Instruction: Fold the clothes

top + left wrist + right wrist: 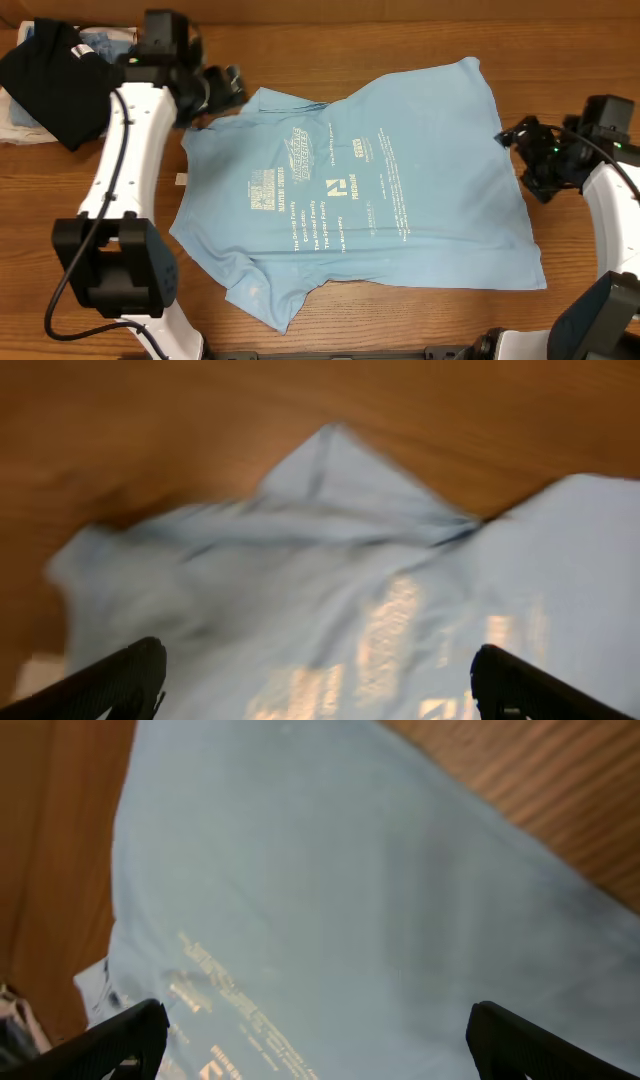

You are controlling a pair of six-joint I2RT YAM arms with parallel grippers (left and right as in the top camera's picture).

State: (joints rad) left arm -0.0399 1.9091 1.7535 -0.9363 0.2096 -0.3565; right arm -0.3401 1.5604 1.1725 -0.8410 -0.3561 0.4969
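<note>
The light sky-blue t-shirt [360, 190] lies spread flat on the wooden table, its white lettering facing up. My left gripper [225, 90] is open and empty, above the shirt's upper-left corner near a sleeve. The left wrist view shows that sleeve and lettering [330, 590] between its spread fingers [315, 685]. My right gripper [522, 150] is open and empty at the shirt's right edge. The right wrist view shows plain blue cloth and small print [330, 900] between its spread fingers [320, 1040].
A black folded shirt [50, 65] lies on other folded garments [20, 115] at the table's far left corner. A small white tag [181, 179] lies on the wood left of the t-shirt.
</note>
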